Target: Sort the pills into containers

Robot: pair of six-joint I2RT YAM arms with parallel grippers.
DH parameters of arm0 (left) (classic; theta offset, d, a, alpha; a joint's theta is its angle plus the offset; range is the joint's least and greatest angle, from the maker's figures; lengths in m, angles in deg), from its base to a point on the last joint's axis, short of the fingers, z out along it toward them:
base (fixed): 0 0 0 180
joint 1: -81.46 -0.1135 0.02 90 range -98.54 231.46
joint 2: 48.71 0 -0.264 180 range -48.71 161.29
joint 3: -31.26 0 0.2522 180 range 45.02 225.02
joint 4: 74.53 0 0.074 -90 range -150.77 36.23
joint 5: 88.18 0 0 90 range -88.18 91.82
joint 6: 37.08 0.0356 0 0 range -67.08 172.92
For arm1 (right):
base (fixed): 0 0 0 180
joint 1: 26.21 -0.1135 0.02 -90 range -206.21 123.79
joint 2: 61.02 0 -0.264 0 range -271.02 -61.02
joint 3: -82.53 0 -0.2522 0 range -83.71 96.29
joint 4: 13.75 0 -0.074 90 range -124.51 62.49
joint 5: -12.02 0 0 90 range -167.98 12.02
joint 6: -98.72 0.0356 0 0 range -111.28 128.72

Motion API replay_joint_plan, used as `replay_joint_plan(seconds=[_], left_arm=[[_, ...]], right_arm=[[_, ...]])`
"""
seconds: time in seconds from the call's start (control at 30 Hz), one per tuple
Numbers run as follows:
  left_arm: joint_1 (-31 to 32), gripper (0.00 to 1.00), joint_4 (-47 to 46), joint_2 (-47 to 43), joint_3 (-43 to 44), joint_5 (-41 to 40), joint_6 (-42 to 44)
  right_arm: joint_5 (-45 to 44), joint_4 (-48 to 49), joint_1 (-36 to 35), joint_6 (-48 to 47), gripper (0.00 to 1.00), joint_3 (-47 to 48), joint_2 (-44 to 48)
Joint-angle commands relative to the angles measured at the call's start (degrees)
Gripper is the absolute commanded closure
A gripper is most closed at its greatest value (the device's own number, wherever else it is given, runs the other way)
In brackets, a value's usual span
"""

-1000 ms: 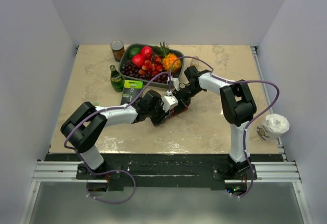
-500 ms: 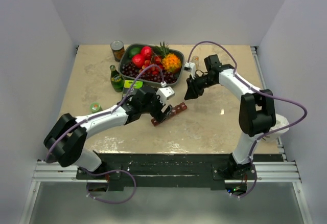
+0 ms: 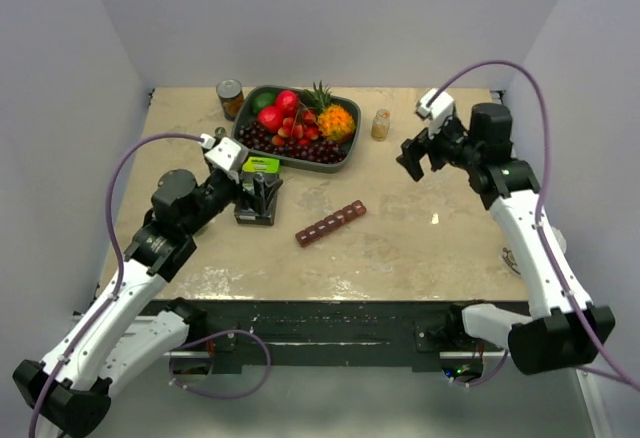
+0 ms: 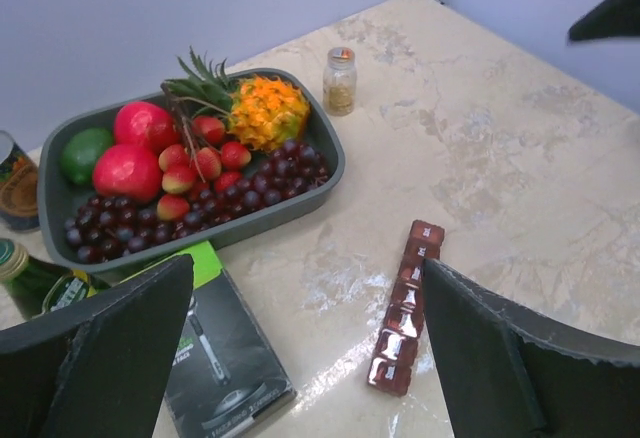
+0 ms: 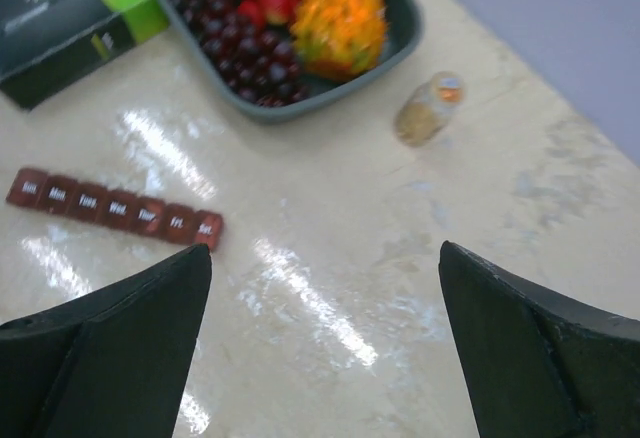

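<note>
Top view: the strip (image 3: 331, 224) lies mid-table between the 2 arms, its long axis running near-left to far-right. The left claw (image 3: 260, 190) hovers over a box (image 3: 263, 166) and looks nearer; the right claw (image 3: 410, 156) hangs farther off.

Left wrist: jaws wide, empty; strip ahead-right.

Right wrist: jaws wide, empty. Only here do 7 day-labelled shut lids show. The pill bottle (image 5: 428, 110) stands well apart.
</note>
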Motion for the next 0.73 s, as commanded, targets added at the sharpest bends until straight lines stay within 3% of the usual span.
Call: replay_joint_plan(seconds=[0.0, 0.17, 0.3, 0.7], left_arm=[[-0.3, 0.01, 8.2, -3.1, 0.6, -5.0, 1.9], [-0.3, 0.01, 6.4, -10.7, -5.7, -7.4, 2.0], [-0.3, 0.01, 4.8, -14.2, -10.1, -7.1, 1.6], [-0.3, 0.01, 1.8, -17.3, -14.9, -5.5, 1.2]], right_arm=[[-9.4, 1.1, 2.9, 10.7, 0.01, 6.1, 2.3], [-7.9, -0.2, 3.7, 19.0, 0.01, 9.2, 5.7], [-18.8, 1.2, 5.1, 27.4, 0.01, 8.6, 7.3], [-16.0, 0.3, 10.7, 25.0, 0.01, 8.8, 8.5]])
